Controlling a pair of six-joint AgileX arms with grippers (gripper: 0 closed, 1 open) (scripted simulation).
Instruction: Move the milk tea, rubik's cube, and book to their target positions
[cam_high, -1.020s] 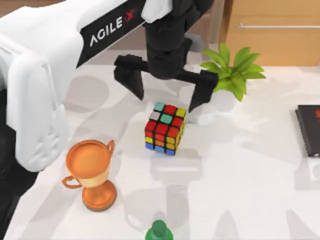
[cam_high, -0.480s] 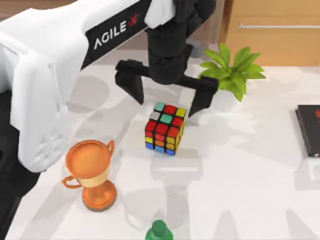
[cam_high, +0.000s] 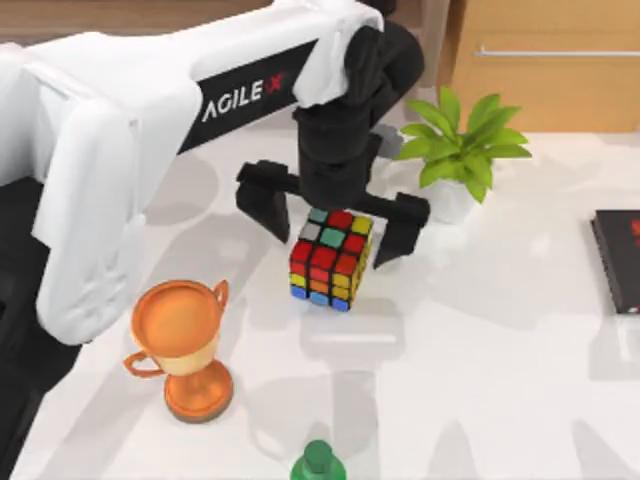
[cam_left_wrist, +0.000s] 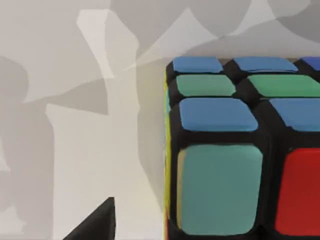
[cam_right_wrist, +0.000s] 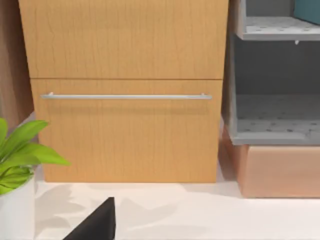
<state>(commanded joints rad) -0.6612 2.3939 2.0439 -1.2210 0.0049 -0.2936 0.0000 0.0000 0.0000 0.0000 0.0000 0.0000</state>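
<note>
Straddling the rubik's cube, the left gripper holds its fingers wide apart.

White table, wooden drawer cabinet behind, grey shelf unit beside it

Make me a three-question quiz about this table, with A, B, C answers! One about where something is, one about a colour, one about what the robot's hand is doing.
1. Where does the trophy stand from the rubik's cube?
A. toward the table's left and nearer edge
B. behind it
C. on top of it

2. What colour is the trophy?
A. green
B. orange
C. blue

3. What are the jaws of the left gripper doing?
A. shut on the plant
B. holding the trophy
C. open, one on each side of the cube

Answers: 1 A, the top view shows it down-left of the cube. 2 B, its bowl and base are orange. 3 C, both jaws flank the cube with gaps.
</note>
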